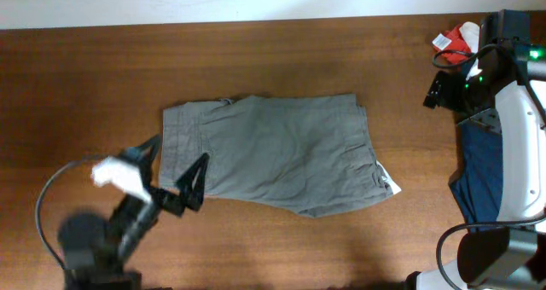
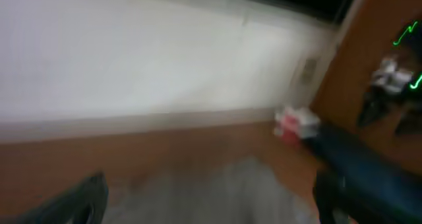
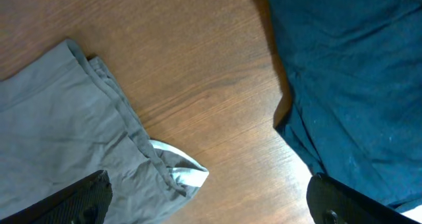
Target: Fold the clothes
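Wooden table (image 1: 85, 77) bears grey clothes (image 1: 273, 149).

Mid-grey soft cotton shorts (image 1: 273, 153): matt cloth, lightly creased, with stitched seams. Paler inner waistband (image 3: 188, 178): matt cloth, smoother. Brown wooden counter (image 1: 85, 68): smooth, fine straight grain, low satin sheen. Dark navy-blue cloth (image 3: 349, 72): matt, soft, rumpled. Left tool (image 1: 181, 151): black fingers, matt, plastic by appearance. White casing of the right arm (image 1: 520, 153): smooth, glossy plastic.
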Tool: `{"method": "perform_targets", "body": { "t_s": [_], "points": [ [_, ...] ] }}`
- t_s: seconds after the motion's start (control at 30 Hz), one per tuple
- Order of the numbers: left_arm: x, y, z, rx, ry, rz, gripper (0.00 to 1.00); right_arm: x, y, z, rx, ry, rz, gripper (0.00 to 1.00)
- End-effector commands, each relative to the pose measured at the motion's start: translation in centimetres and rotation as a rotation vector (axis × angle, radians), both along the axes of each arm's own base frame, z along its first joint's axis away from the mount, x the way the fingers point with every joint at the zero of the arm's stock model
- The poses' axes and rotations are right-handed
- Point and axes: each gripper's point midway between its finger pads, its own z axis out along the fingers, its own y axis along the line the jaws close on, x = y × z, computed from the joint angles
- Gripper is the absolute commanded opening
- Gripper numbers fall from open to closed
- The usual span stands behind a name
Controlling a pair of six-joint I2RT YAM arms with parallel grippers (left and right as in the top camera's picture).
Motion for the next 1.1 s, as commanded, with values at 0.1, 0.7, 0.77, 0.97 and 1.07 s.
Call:
{"method": "perform_targets", "body": {
  "t_s": [0.1,0.7,0.77,0.97,1.07],
  "points": [
    [5.5,1.1,-2.7,0.189,0.392,-0.034,0.99,-0.1,-0.1,-0.1,0.000,0.005,-0.007,0.98],
    [7.5,13.0,-17.6,0.286,1.222,0.496,0.99,-0.1,-0.1,-0.1,0.000,0.005,-0.007,0.98],
    [7.7,13.9,-17.9,0.281,1.278,0.488,0.99,-0.1,-0.1,-0.1,0.000,0.005,-0.007,0.98],
    [8.7,12.9,-19.5,0.162,1.323,0.407,0.99,-0.1,-0.1,-0.1,0.000,0.005,-0.007,0.98],
    [9.9,12.4,-19.2,0.125,1.275,0.379,0.99,-0.1,-0.1,-0.1,0.000,0.005,-0.007,0.98]
  ]
}}
